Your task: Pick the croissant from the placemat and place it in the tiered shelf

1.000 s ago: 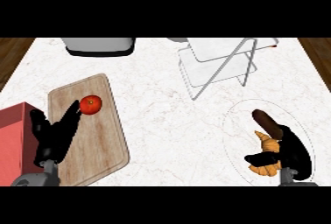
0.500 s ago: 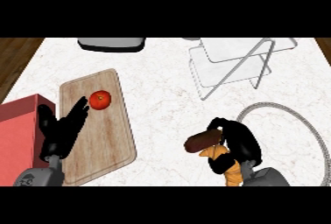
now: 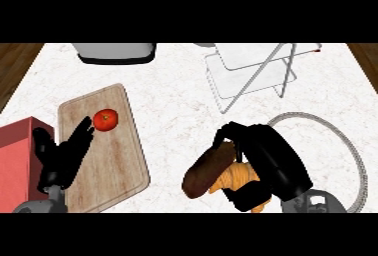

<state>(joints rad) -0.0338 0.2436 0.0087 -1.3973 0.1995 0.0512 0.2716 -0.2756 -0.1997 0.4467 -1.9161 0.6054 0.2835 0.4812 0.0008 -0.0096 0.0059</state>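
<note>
Currently my right hand [image 3: 275, 161] curls round the croissant [image 3: 221, 176] at the placemat's [image 3: 317, 117] left edge; left hand [image 3: 63, 153] rests open.

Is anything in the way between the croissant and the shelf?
No, nothing I can see. The right hand holds the croissant, and only counter lies between it and the tiered shelf farther back.

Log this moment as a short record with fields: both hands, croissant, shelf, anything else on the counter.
right hand: curled round the croissant
croissant: held at the placemat's left edge
tiered shelf: far side of the counter, croissant not in it yet
left hand: open, over the cutting board
tomato: on the cutting board
</note>
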